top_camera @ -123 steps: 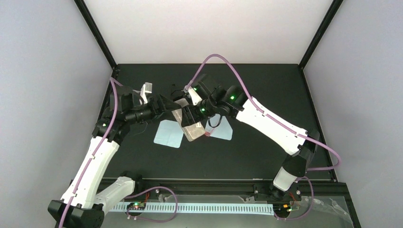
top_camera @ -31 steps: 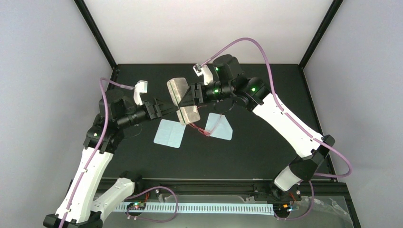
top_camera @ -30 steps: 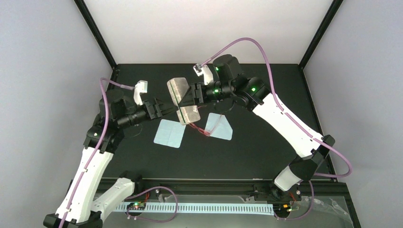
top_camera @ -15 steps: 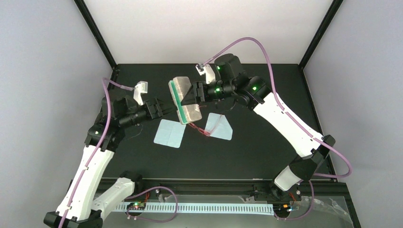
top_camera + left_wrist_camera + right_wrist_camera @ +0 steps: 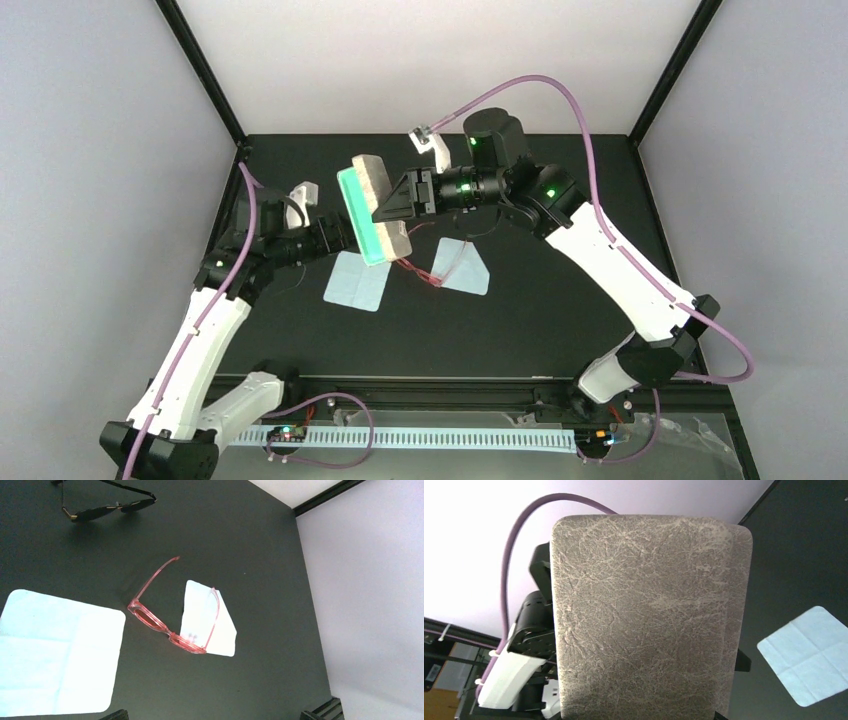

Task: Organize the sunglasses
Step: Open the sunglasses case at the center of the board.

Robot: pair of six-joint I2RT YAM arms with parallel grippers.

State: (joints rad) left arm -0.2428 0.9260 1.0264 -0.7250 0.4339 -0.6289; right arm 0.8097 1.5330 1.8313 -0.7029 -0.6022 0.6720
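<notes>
The red sunglasses (image 5: 167,632) lie on the tabletop (image 5: 225,530), partly on a cloth (image 5: 225,636). The right jaws grip the case (image 5: 365,205) up high. The left jaws are wide open, holding nothing. Packing them away is not done yet.

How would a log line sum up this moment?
right gripper: holding grey case aloft | left gripper: open, empty | red sunglasses: on table, partly over cloth

Sunglasses (image 5: 167,631), red-pink frame, being seen lying open on black table (image 5: 260,555). One arm being rested across small pale-blue cloth (image 5: 222,635); other arm lying on bare table. Larger pale-blue cloth (image 5: 55,655) being shown just beside frame, apparently not touching. Black pair (image 5: 107,507) lying well apart, near top edge.
</notes>
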